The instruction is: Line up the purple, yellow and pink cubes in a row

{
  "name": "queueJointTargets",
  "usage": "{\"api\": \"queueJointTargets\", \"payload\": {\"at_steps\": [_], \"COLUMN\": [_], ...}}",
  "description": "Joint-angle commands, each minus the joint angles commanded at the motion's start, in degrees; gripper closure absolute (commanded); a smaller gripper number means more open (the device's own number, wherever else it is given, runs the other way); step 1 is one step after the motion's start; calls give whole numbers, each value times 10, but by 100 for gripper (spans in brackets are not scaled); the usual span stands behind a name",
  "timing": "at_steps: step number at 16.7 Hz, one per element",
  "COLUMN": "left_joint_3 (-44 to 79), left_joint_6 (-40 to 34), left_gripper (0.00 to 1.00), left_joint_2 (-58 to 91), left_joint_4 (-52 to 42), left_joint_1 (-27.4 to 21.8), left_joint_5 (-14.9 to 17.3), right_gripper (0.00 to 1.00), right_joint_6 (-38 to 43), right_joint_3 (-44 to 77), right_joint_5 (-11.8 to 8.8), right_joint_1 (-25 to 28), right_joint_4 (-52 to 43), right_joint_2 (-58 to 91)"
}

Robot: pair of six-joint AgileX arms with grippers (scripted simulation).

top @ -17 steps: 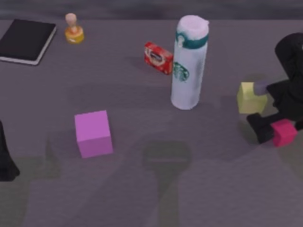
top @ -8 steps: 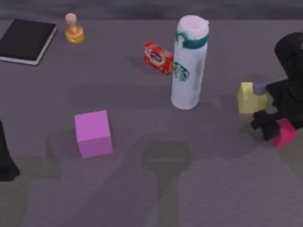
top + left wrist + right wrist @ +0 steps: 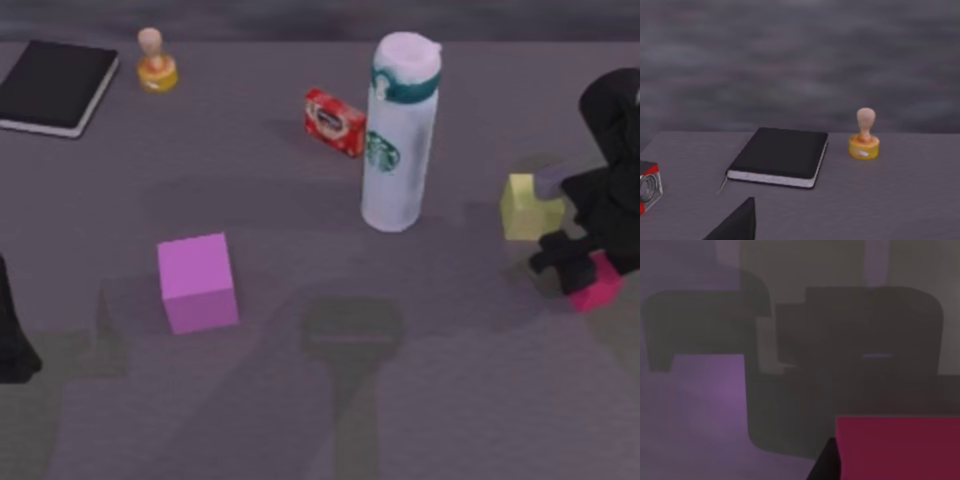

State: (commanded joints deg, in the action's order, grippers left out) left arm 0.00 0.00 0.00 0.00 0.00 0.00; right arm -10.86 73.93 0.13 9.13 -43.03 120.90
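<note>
On dark purple-grey table [image 3: 300,200], right pincer [image 3: 583,268] grasps pink cube [image 3: 600,287].

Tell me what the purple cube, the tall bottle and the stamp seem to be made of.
Purple cube: plain matte solid, maybe foam or painted wood; no shine or grain.
Tall bottle: smooth white body, likely coated metal or plastic, with a teal band and printed logo.
Stamp: pale wood-like knob on a yellow base.

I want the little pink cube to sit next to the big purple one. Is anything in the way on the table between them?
Nothing visible blocks it. The right pincer is at the pink cube on the right side. The table between it and the purple cube looks bare; the white bottle stands further back, off that straight path.
</note>
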Motion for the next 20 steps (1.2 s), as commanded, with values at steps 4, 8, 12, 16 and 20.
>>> {"api": "queueJointTargets", "payload": {"at_steps": [4,8,12,16,20], "left_joint_3": [0,0,0,0,0], "left_joint_6": [0,0,0,0,0], "left_gripper": [0,0,0,0,0], "left_joint_2": [0,0,0,0,0], "left_joint_4": [0,0,0,0,0], "left_joint_1": [0,0,0,0,0], "left_joint_5": [0,0,0,0,0], "right_gripper": [100,100,100,100,100], "right_joint_6": [2,2,1,2,42], "right_joint_3": [15,57,91,90,87], "right_joint_5": [-4,-5,-4,-5,-3], "right_joint_1": [0,2,4,1,30], "right_joint_4": [-20,-95,-152,-152,-156], "right_joint_2": [-26,-53,-81,-80,-84]}}
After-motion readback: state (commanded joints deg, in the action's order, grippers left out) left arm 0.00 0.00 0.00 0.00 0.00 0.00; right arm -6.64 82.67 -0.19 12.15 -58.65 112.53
